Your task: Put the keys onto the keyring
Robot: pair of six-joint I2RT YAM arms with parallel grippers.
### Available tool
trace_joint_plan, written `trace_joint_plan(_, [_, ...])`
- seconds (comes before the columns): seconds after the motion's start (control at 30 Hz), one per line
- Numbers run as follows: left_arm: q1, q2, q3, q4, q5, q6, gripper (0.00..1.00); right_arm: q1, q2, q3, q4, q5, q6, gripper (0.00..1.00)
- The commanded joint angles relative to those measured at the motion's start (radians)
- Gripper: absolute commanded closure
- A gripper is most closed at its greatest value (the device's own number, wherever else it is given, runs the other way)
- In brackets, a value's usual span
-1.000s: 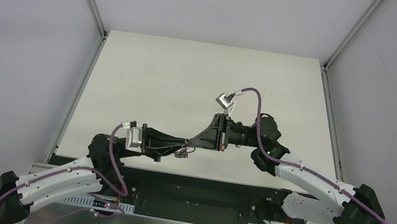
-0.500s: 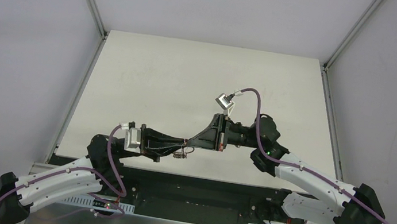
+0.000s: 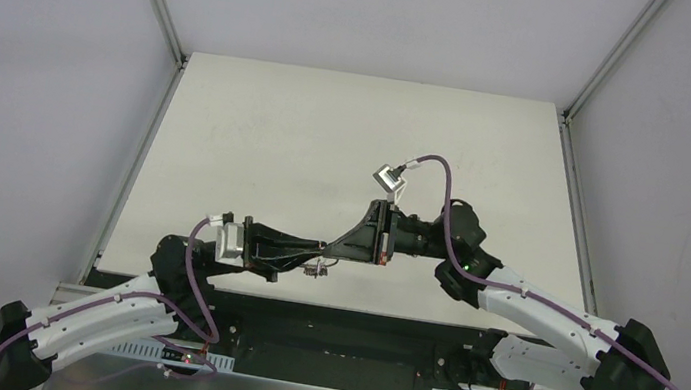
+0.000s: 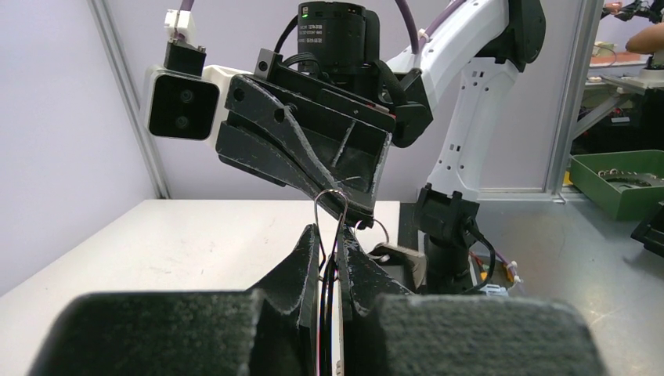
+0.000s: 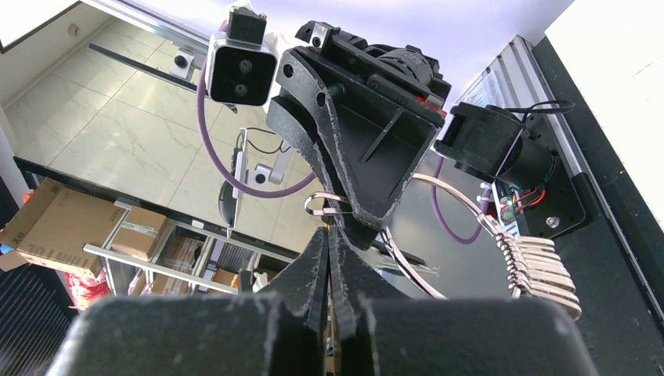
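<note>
Your two arms meet tip to tip above the near part of the worktop (image 3: 329, 132), left of its middle. Nothing they carry touches the surface.

Your left claw (image 4: 329, 235) has its fingers drawn almost together, clamped on the thin silver wire of the keyring (image 4: 344, 207). From the left wrist you see the wire rise out of that narrow gap as a slim upright loop. The top of the loop reaches the tips of the opposing claw.

Your right claw (image 5: 329, 235) points straight back at the left one, slightly higher, with its fingers pressed fully together. From the right wrist a small bend of silver wire sits just above its tips. You cannot tell from either wrist view whether those tips pinch the wire or only rest against it.

From the right wrist you see the rest of the keyring sweep out from the left claw in a wide arc towards the right of the view. A tight stack of flat silver pieces (image 5: 540, 266) is threaded on that arc and hangs down from it. They are too close together to tell whether they are keys. In the top view they show only as a small metal glint hanging just below the point where the claws meet.
</note>
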State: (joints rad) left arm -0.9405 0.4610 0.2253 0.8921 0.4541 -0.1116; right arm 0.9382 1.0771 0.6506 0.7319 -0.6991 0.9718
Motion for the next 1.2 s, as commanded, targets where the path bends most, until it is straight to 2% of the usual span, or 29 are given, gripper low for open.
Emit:
trace_joint_plan(0.0, [0.011,-0.026,-0.007,0.071,-0.020,0.021,1.00,0.006,-0.018,0.008,0.004,0.021,-0.029,1.00])
trace_joint_plan(0.2, [0.011,-0.025,-0.005,0.065,-0.017,0.021,1.00,0.007,-0.022,0.012,-0.003,0.038,-0.039,1.00])
trace_joint_plan(0.33, [0.010,-0.034,-0.005,0.032,-0.046,0.035,1.00,0.005,-0.055,0.020,-0.076,0.058,-0.088,1.00])
trace_joint_plan(0.73, [0.011,-0.084,-0.005,-0.150,-0.437,0.102,1.00,-0.037,-0.190,-0.030,-0.276,0.120,-0.173,1.00])
trace_joint_plan(0.97, [0.011,-0.082,-0.006,-0.159,-0.448,0.102,1.00,-0.095,-0.219,-0.030,-0.562,0.247,-0.330,1.00])
trace_joint_plan(1.17, [0.011,-0.077,-0.008,-0.160,-0.448,0.102,1.00,-0.121,-0.161,-0.019,-0.749,0.412,-0.454,1.00])
